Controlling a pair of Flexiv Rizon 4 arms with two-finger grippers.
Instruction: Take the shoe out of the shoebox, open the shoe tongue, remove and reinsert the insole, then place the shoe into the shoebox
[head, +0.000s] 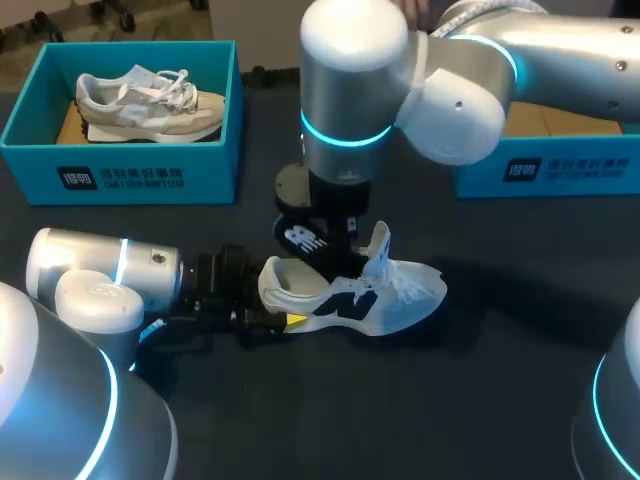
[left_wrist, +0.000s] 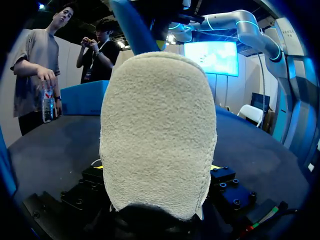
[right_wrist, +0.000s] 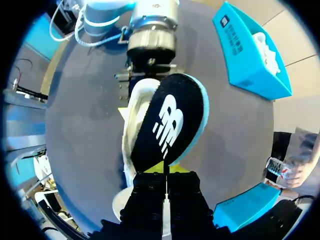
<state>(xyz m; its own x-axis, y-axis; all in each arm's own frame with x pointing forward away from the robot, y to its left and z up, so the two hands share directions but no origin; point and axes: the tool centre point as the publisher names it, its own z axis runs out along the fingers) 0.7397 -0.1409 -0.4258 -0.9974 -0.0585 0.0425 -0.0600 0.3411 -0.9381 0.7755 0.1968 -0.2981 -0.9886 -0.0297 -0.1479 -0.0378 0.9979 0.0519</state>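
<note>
In the head view my left gripper (head: 262, 312) lay closed around the heel of the white shoe (head: 395, 295). The shoe rested on the dark table (head: 480, 400), its long axis running straight away from those fingers, toe furthest out. My right gripper (head: 325, 245) hung just above the shoe's opening, pinching the black insole (head: 298, 240), so I judged it the nearer arm for reinsertion. A teal shoebox (head: 140, 178) holding another sneaker (head: 150, 100) stood well beyond the left gripper, and a second teal box (head: 560, 172) stood behind the right arm, with open table past the toe. In the left wrist view the heel (left_wrist: 157, 135) filled the space between my fingers, a yellow tip (left_wrist: 216, 167) just showing against its side. In the right wrist view the fingers were almost together on one end of the insole (right_wrist: 172, 117), which stretched ahead of the gripper toward my left arm, slanted across the shoe (right_wrist: 133, 125) beneath it; I judged the move needed a straightening and a descent into the opening
</note>
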